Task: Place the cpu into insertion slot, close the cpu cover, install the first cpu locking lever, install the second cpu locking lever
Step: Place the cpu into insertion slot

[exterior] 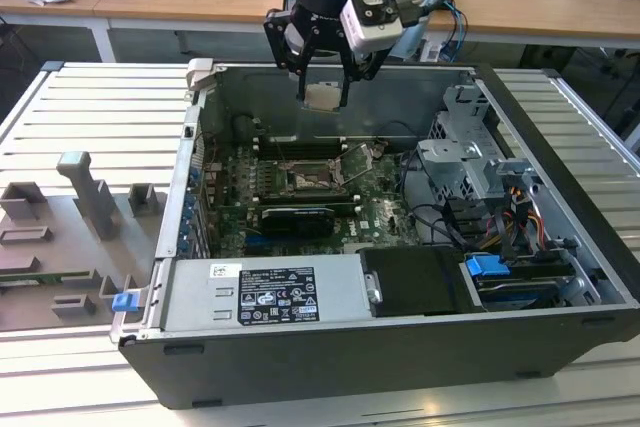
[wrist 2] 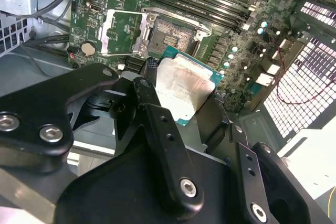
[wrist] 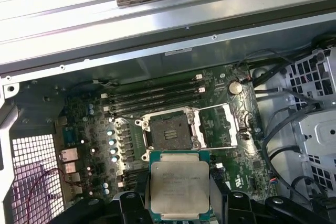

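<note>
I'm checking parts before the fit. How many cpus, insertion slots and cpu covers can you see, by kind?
cpu: 1, held by the gripper
insertion slot: 1, empty
cpu cover: 1, open
Total: 3

Flat square silver-grey cpu (wrist: 179,184), green-edged, is clamped level in the gripper (exterior: 323,99), well above the bd. Square black-framed insertion slot (wrist: 169,132) lies bare, dark ctr exposed. Silver window-frame cpu cover (wrist: 220,126) is hinged open just beside it.
</note>
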Controlling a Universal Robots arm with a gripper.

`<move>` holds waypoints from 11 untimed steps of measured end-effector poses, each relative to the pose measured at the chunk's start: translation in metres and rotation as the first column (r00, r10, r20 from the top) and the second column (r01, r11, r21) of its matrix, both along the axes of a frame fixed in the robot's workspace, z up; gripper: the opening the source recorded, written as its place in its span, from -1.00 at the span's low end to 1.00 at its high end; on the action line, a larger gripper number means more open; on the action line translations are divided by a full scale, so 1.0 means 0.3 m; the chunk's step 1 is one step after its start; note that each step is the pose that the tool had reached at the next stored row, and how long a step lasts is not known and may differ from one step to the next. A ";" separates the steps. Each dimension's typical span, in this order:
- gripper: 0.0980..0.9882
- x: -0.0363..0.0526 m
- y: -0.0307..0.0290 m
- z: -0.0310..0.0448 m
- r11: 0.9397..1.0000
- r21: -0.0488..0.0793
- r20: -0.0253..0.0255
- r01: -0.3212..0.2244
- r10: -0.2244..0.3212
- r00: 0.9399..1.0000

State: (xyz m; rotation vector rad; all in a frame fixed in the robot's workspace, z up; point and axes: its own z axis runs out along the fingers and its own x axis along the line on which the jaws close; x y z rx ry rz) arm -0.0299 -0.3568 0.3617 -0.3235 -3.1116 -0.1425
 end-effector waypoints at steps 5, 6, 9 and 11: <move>0.00 0.000 0.000 0.000 1.000 0.000 0.000 0.026 -0.026 1.000; 0.00 0.000 0.000 0.000 0.999 0.000 0.000 0.039 -0.039 0.999; 0.00 0.000 0.000 0.000 0.996 0.000 0.000 0.084 -0.084 0.996; 0.00 0.000 0.000 0.000 0.993 0.000 0.000 0.116 -0.116 0.993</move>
